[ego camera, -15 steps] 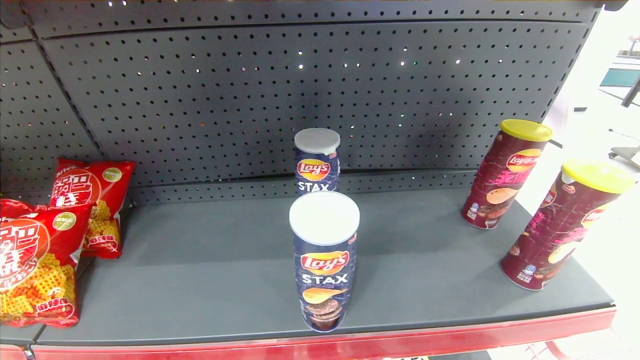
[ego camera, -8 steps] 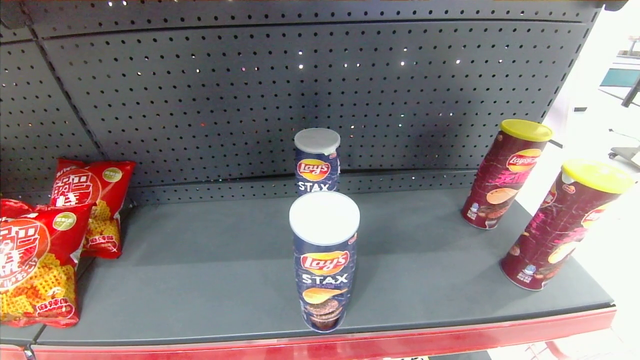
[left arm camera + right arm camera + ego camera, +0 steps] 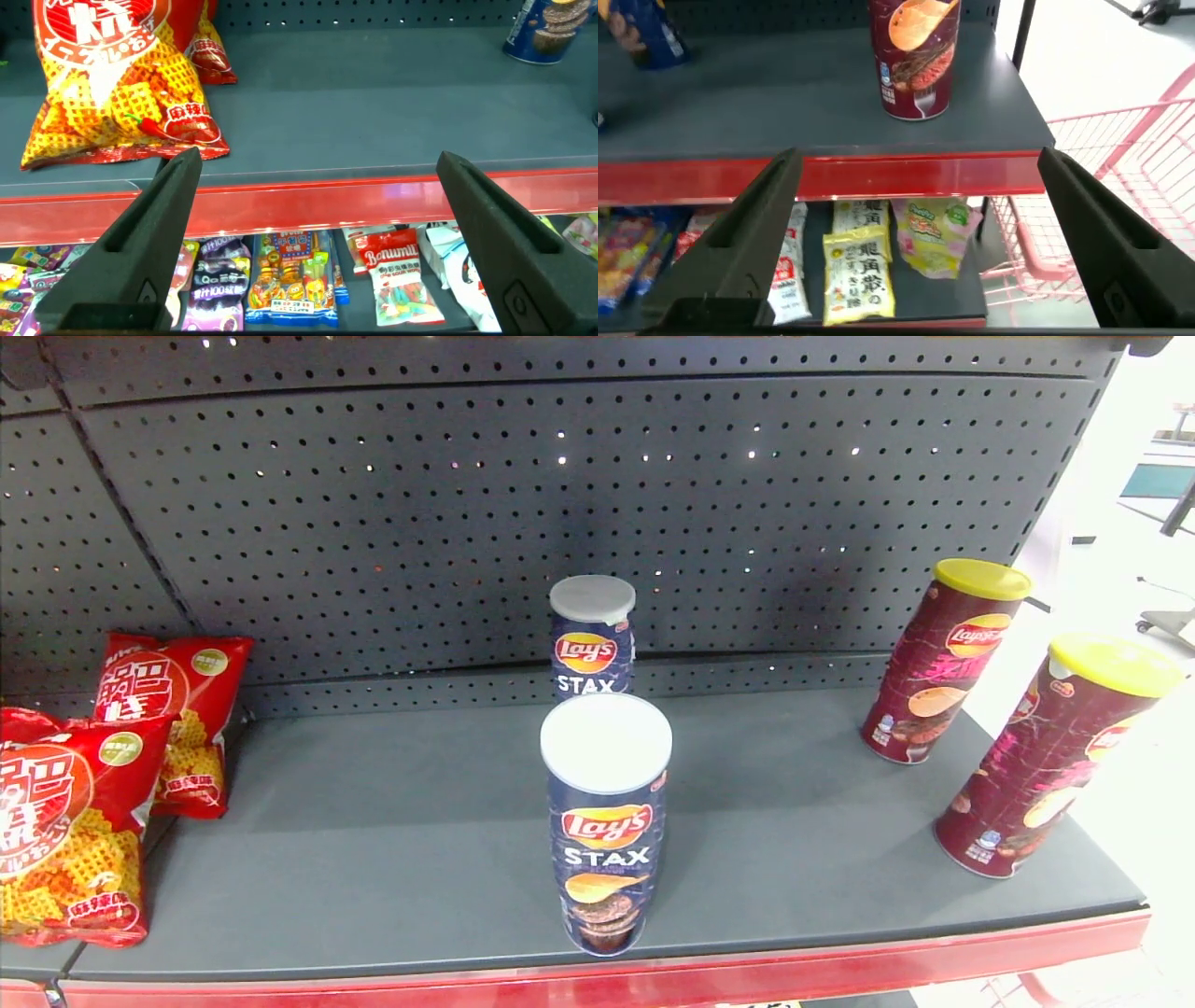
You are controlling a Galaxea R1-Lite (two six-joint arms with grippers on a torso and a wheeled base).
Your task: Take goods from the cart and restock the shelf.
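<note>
With left tool (image 3: 318, 157) and right tool (image 3: 920, 154) gaping empty, could knock over front blue can (image 3: 605, 821), centre frame near shelf (image 3: 373, 840) edge, when reaching in to restock.

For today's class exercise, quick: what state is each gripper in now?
Left black gripper: open wide, holding nothing.
Right black gripper: open wide, holding nothing.

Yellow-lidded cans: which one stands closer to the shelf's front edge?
The rightmost maroon can, near the red edge; the other maroon can stands farther back.
</note>
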